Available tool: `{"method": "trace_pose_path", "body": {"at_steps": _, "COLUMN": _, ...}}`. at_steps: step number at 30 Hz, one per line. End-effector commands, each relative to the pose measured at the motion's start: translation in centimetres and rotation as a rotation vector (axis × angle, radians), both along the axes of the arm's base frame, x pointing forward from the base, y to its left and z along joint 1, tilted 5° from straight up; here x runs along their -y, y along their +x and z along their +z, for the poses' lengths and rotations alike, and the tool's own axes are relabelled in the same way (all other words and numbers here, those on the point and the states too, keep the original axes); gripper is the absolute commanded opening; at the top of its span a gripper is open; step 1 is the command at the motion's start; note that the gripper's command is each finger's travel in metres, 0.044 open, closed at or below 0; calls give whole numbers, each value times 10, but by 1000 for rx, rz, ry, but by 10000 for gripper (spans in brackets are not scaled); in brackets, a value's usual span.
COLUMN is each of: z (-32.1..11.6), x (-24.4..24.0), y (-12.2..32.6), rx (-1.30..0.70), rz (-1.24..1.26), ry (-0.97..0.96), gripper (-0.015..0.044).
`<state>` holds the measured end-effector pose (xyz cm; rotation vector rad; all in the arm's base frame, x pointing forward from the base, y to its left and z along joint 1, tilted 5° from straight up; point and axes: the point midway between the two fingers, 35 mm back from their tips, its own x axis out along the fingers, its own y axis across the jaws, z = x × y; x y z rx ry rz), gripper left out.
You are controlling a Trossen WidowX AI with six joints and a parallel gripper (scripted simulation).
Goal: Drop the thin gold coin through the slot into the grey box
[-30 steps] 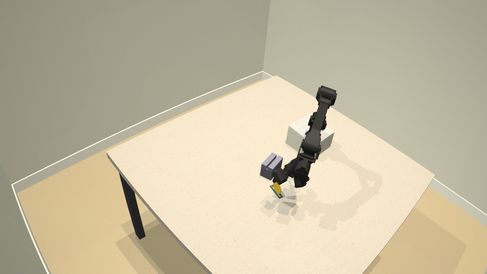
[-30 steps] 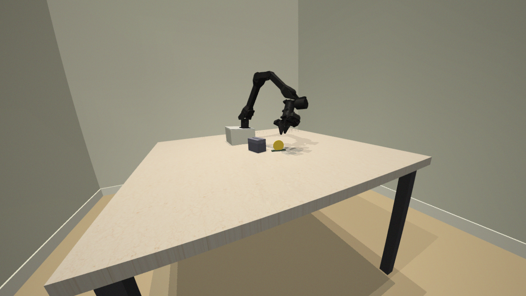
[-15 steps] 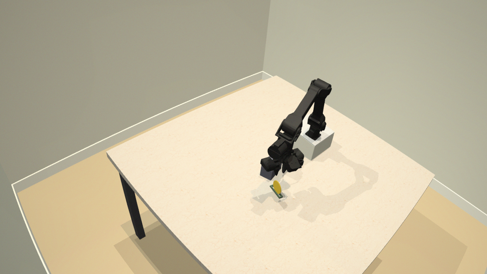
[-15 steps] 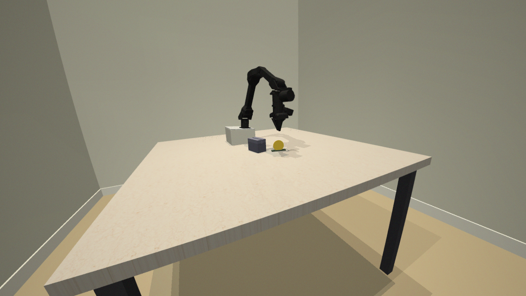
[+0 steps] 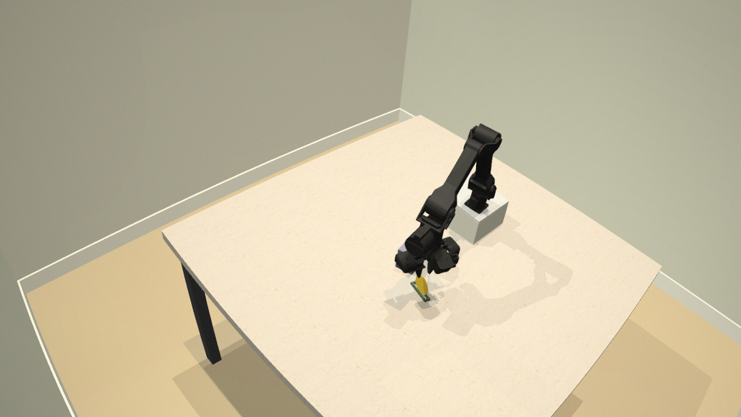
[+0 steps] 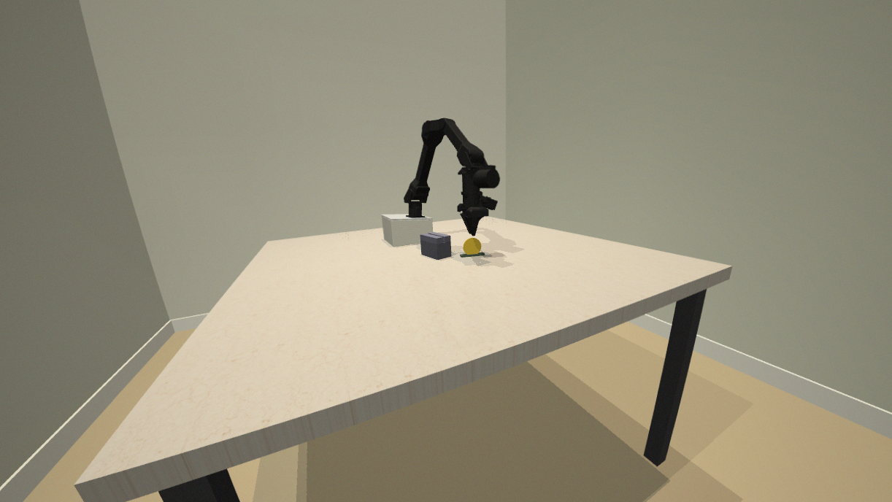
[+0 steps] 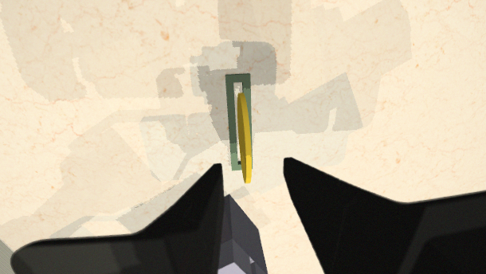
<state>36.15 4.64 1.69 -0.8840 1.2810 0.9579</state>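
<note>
One gold coin (image 7: 244, 135) upright, unmarked; end effector (image 7: 252, 169) above, open.

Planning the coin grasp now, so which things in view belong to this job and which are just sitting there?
In the job:
gold coin, upright in its holder
dark-green holder
grey box with the slot in its lid
gripper, open, above the coin, not touching it

Just there:
white pedestal under the arm's base
table

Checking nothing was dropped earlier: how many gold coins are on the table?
1. The coin stands on edge in the green holder, just below the open gripper. The arm may hide others in the top view.
</note>
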Motion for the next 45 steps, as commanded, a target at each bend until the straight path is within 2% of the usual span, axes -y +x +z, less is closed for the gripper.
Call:
{"method": "trace_pose_path", "body": {"at_steps": 1, "z": -7, "x": -1, "y": 0, "rx": -5, "rz": -6, "ry": 3, "gripper": 161}}
{"method": "trace_pose_path", "body": {"at_steps": 38, "z": -65, "x": -6, "y": 1, "rx": -6, "rz": -6, "ry": 3, "gripper": 161}}
{"method": "trace_pose_path", "body": {"at_steps": 44, "z": -65, "x": -6, "y": 1, "rx": -6, "rz": -6, "ry": 3, "gripper": 3}}
{"method": "trace_pose_path", "body": {"at_steps": 45, "z": -65, "x": -6, "y": 1, "rx": -6, "rz": -6, "ry": 3, "gripper": 0}}
